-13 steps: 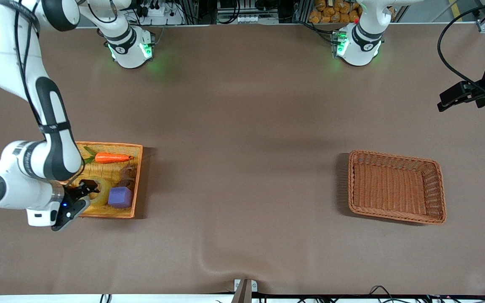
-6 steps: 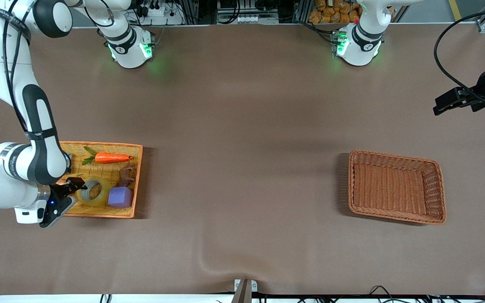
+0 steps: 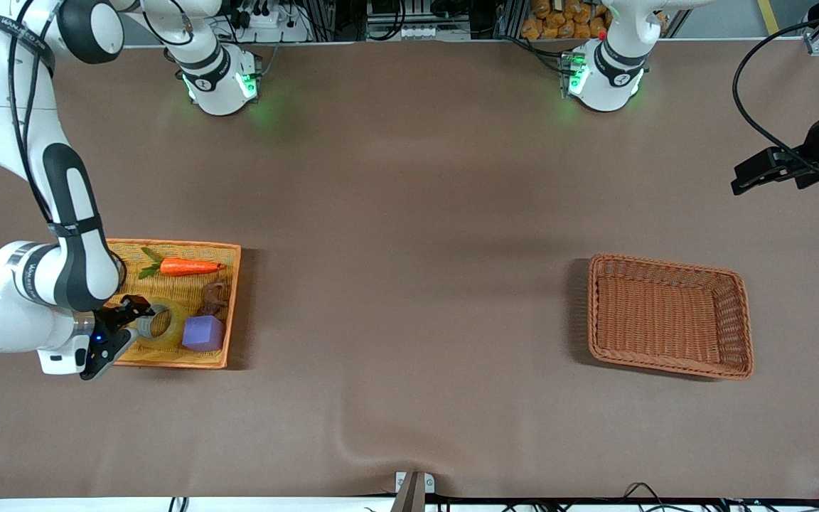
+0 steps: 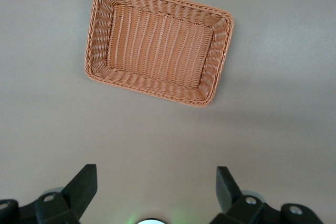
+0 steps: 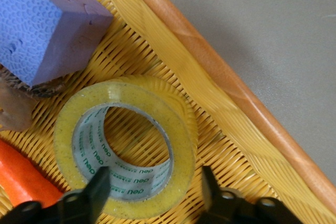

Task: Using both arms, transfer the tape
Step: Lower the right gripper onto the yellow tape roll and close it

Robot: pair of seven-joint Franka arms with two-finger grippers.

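Note:
The tape (image 3: 176,327) lies flat in the yellow basket (image 3: 234,284) at the right arm's end of the table. In the right wrist view the tape (image 5: 178,124) is a yellowish ring with a grey-white printed core. My right gripper (image 3: 132,311) is low over it and open. In the right wrist view, the right gripper (image 5: 155,184) has one finger over the core and the other outside the ring. My left gripper (image 3: 743,178) waits in the air over the left arm's end of the table, open and empty, as its own view (image 4: 155,182) shows.
The yellow basket (image 5: 236,98) also holds a purple cube (image 3: 203,333) beside the tape, a carrot (image 3: 189,267) and a small brown toy animal (image 3: 214,293). An empty brown wicker basket (image 3: 669,264) stands toward the left arm's end, also in the left wrist view (image 4: 97,35).
My right gripper drew back from the tape toward the table's end, then came partway back over it. My left gripper shifted slightly a second ago, then stayed still.

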